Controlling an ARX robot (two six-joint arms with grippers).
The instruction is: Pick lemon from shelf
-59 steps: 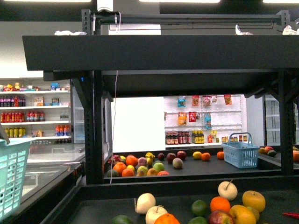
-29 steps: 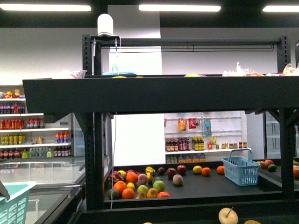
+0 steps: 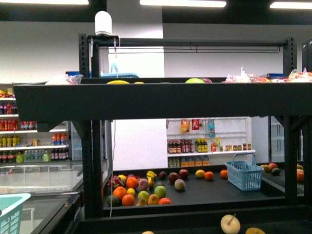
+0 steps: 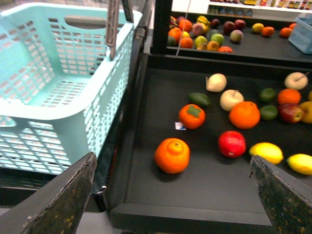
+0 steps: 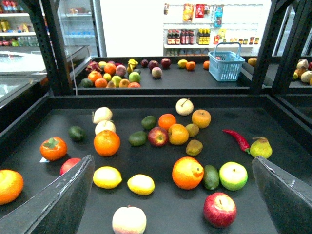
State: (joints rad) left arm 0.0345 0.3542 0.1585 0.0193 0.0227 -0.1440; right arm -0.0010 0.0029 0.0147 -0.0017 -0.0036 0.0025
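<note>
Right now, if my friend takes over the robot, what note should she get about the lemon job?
Left gripper: open and empty, over the shelf, with a teal basket beside it.
Right gripper: open and empty, over the same tier.
Lemons: one lemon lies side by side with a second lemon on the tier, among other fruit, close under the right gripper.
Done: nothing picked yet.
Left to do: lower a gripper, close on one lemon, lift it off.

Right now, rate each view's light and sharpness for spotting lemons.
Front view: ceiling lights glare, shelf backlit and dark. Left wrist view: sharp focus, fingers crisp. Right wrist view: even light, lemons sharp.
</note>
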